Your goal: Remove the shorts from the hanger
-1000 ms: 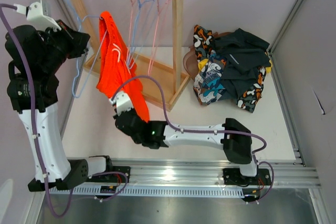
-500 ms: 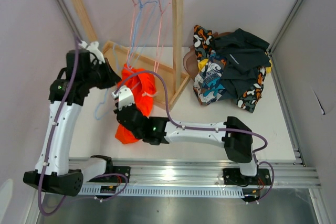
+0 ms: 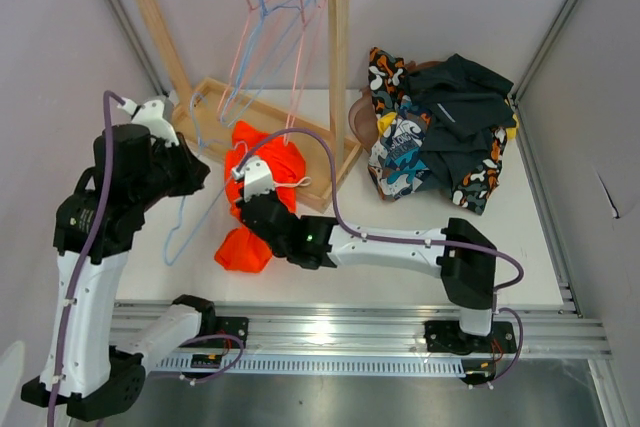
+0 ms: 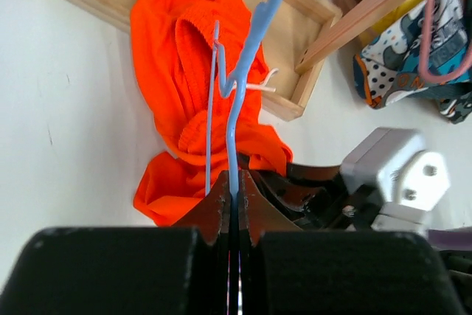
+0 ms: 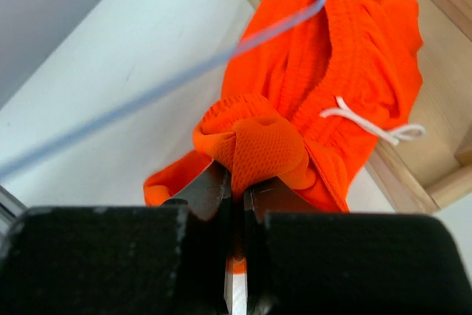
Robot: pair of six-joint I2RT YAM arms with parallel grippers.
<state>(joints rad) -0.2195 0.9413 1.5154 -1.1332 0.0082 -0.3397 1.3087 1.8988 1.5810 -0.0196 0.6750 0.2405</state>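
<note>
We find the left gripper (image 4: pixel 232 182) clamped on the blue hanger (image 4: pixel 247 57) and the right gripper (image 5: pixel 236 182) pinching the orange shorts (image 5: pixel 346 57). Separation appears underway; next, draw them apart.

One pair of shorts (image 3: pixel 245 242) lies draped over the near rail of the rack base (image 3: pixel 316 191) onto the surface (image 3: pixel 400 212) — the other shorts (image 3: pixel 440 132) are heaped right of the rack, toward the far right corner.

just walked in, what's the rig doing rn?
The left gripper is shut on the blue hanger. The right gripper is shut on a fold of the orange shorts, which lie slumped over the rack's wooden base and onto the table. The hanger looks clear of the cloth, though I can't be sure. The other shorts sit piled on the right.
</note>
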